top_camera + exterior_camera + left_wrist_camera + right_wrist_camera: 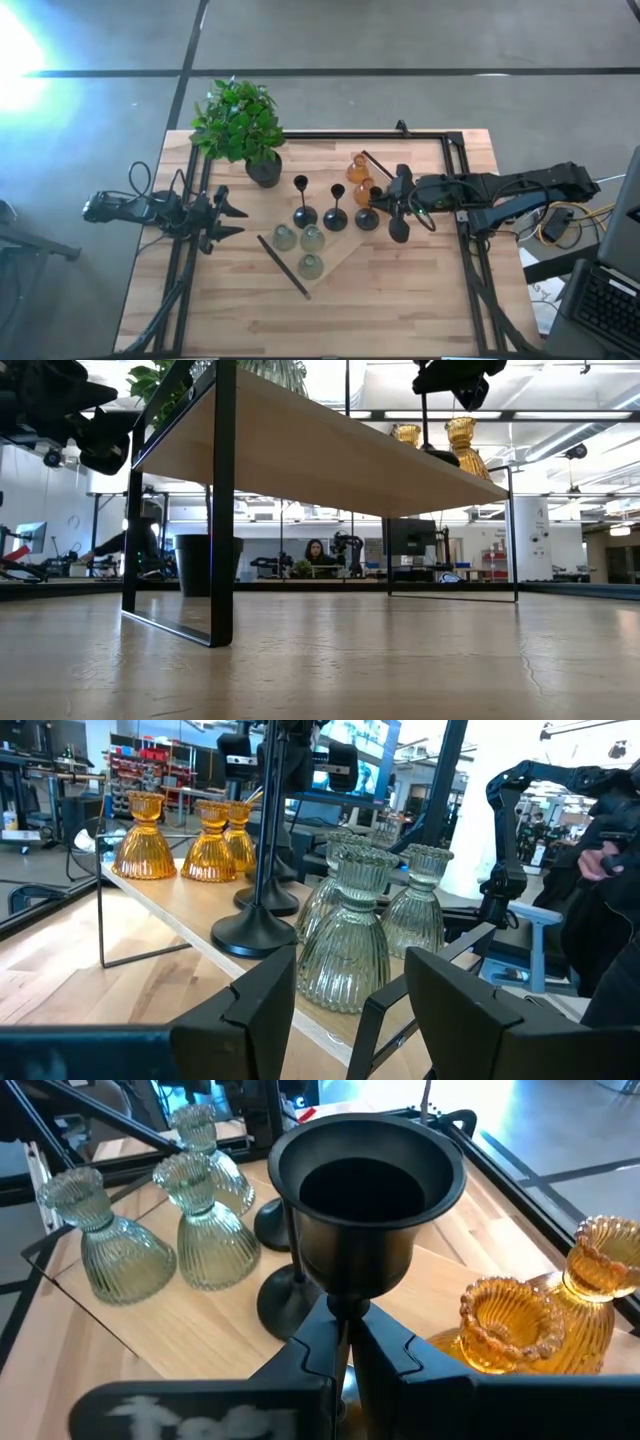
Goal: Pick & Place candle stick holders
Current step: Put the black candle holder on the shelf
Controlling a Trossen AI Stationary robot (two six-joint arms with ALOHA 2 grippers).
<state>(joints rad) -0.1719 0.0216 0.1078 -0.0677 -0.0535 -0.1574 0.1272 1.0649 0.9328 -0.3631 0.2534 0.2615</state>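
Table (pixel 400 300): potted plant (pixel 240 125) beside black holders (pixel 335 208).

You see ribbed amber glass holders (pixel 545 1325), ribbed pale green-grey glass holders (pixel 345 945), plain black stemmed holders (pixel 365 1205), and a green-leaved plant (pixel 238 120).

Beyond the pale wooden table (pixel 400 300) lies a grey concrete floor (pixel 400 35) crossed by dark seams, with bright glare at far left, while the open workshop behind holds desks, monitors, a seated person (pixel 316 553) and ceiling lights.
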